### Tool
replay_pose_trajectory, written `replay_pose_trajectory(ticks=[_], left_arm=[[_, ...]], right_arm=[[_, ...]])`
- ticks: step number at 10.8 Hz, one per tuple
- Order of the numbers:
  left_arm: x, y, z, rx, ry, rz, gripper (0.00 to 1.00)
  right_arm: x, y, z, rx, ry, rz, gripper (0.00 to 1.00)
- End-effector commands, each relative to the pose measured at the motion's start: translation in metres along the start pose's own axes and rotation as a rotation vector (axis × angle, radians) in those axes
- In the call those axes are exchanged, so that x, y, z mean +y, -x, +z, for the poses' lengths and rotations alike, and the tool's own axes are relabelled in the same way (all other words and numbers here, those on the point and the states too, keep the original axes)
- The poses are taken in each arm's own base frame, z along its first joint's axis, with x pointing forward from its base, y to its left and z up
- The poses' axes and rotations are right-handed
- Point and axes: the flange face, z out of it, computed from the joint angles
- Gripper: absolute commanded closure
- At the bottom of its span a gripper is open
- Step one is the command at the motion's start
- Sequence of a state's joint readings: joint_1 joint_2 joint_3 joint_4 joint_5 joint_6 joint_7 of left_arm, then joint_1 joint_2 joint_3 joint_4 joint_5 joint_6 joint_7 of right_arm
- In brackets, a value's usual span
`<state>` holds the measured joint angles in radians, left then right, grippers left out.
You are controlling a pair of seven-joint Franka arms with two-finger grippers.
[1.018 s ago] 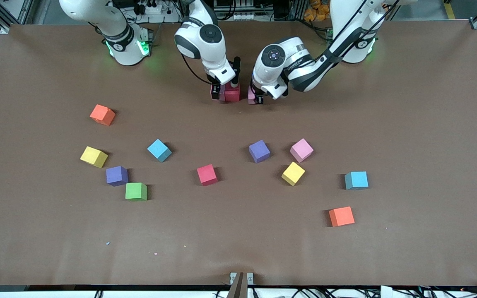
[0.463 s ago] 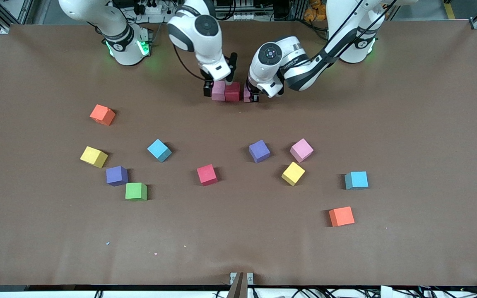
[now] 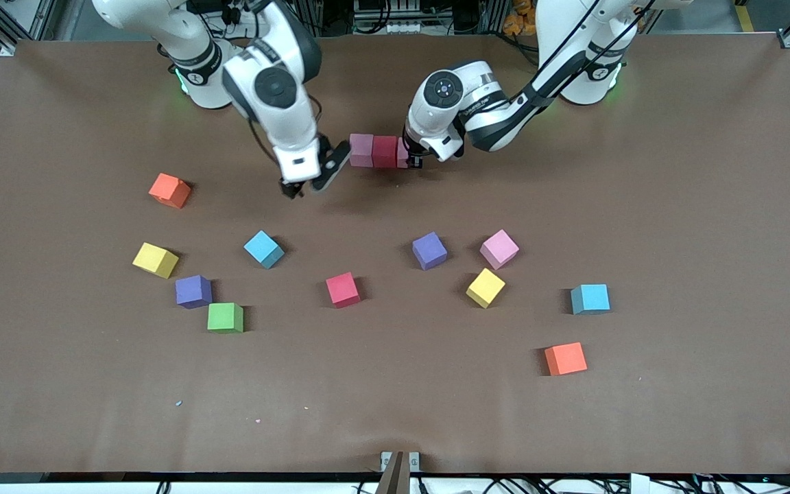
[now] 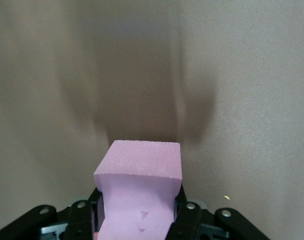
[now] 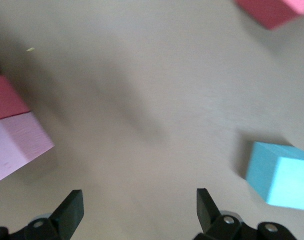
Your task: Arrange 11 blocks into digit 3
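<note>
Top row of digit 3 [image 3: 381,151] nearly laid near robot bases: pink block [image 3: 361,150] and red block [image 3: 386,151] touching on tabletop [image 3: 676,206]. Left pincer [image 3: 411,158] clamped on third pink block [image 4: 140,192], pressing it beside red one. Eleven more blocks lie scattered nearer front camera, among them sky-blue block [image 3: 263,248]; most of task remains. Versus earlier: right pincer [image 3: 309,182], fingers apart and empty, has let go of row and swung out over bare tabletop toward sky-blue block; left pincer has closed gap.

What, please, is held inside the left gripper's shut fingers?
A small matte pink cube, clamped in the left gripper beside the red cube; its underside and any contact with the table are hidden.
</note>
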<state>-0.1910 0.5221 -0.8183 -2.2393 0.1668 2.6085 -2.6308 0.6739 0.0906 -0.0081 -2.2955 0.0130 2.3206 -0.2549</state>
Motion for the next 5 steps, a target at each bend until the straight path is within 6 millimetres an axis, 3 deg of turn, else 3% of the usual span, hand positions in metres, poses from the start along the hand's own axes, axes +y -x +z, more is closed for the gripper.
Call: replay_pose_trajectory(ticks=[1, 5], left_arm=[[-0.002, 0.005, 0.002, -0.016, -0.011, -0.011, 1.00], [-0.006, 0.005, 0.008, -0.012, -0.026, -0.011, 0.98]], right_arm=[[0.038, -0.010, 0.003, 0.003, -0.013, 0.153, 0.00], [0.100, -0.025, 0.029, 0.014, -0.005, 0.231, 0.00]])
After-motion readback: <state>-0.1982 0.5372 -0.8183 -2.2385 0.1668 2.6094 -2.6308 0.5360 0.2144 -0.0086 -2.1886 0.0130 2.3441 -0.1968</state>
